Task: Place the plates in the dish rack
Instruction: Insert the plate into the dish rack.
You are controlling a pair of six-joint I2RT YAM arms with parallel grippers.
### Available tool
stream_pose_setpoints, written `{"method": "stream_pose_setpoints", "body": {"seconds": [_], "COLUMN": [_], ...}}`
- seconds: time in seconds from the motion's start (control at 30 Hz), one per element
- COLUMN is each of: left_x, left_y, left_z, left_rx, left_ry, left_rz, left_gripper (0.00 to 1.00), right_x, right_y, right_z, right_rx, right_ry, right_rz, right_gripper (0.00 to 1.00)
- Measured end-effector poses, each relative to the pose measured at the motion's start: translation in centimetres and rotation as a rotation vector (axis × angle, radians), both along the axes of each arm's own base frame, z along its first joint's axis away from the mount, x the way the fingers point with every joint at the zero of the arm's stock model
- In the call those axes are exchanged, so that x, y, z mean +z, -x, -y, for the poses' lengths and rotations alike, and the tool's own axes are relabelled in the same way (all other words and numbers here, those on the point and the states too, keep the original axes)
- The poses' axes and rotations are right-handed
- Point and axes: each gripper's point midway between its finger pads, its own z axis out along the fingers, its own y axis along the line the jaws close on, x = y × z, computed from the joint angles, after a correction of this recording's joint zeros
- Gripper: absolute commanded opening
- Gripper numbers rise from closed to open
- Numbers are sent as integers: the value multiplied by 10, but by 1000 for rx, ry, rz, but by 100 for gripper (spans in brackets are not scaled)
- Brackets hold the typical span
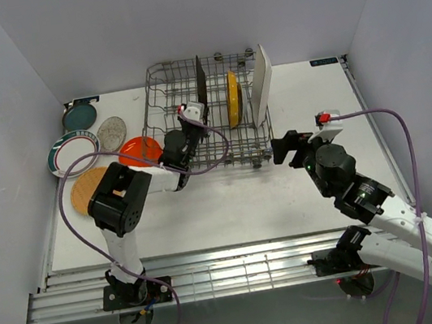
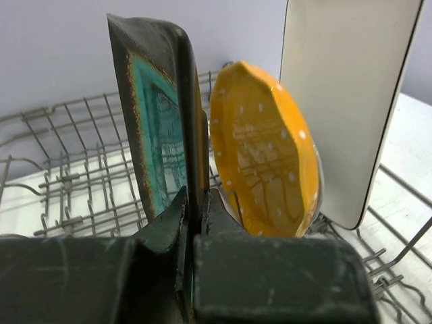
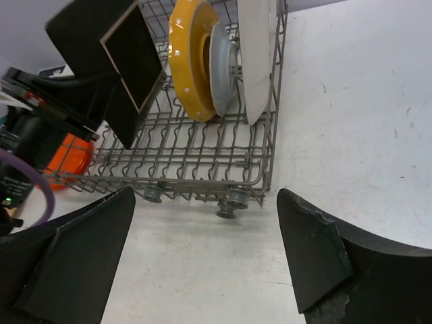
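- From above, we saw the left gripper [image 1: 192, 115] pinching the dark square plate [image 1: 200, 78] by its lower edge and holding it on edge over the middle of the dish rack [image 1: 152, 98]. We judged the upright hold was meant to let it slot between the tines
- To its right in the rack stood the yellow scalloped plate [image 1: 232, 98] and the white rectangular plate [image 1: 261, 85], both on edge
- Five rounds lay flat on the table [image 1: 230, 201] left of the rack, not yet loaded: the teal plate [image 1: 79, 116], the speckled grey plate [image 1: 112, 131], the teal-rimmed white plate [image 1: 73, 152], the orange plate [image 1: 138, 150] and the wood-tone plate [image 1: 85, 191]
- The right gripper [image 1: 288, 147] hovered near the rack's near right corner, holding nothing
- In the left wrist view, the jaws were pressed together on the square plate's thin edge. The yellow plate stood just beside it, apart. The gripper hid the plate's bottom edge, so we could not tell whether it was seated
- In the right wrist view, the jaws were spread wide over bare table. A pale blue plate [image 3: 223, 61] sat tucked between the yellow and white ones. We judged this arm was parked clear to leave the rack to the left one
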Motion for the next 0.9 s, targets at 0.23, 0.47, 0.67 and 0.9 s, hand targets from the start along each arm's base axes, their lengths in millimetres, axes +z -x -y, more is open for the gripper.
{"method": "stream_pose_setpoints", "body": {"seconds": [0.23,0.47,0.67,0.9], "left_x": [-25,-23,-22,-8], "left_y": [-11,-11,-12,-18], "left_z": [-1,0,0,7], "left_rx": [-1,-5,-5,-18], "left_ry": [-12,-5,-6,13], "left_rz": [-50,-48,-45,-15], "left_gripper": [0,0,0,0], "right_x": [3,-5,-2,-12], "right_y": [-5,-7,-8,-12], "right_z": [-4,-8,-8,-13], "right_rx": [-4,-3,-3,2], "right_ry": [-29,-13,-21,1], "right_rz": [15,-6,2,-21], "right_gripper": [91,91,91,91]}}
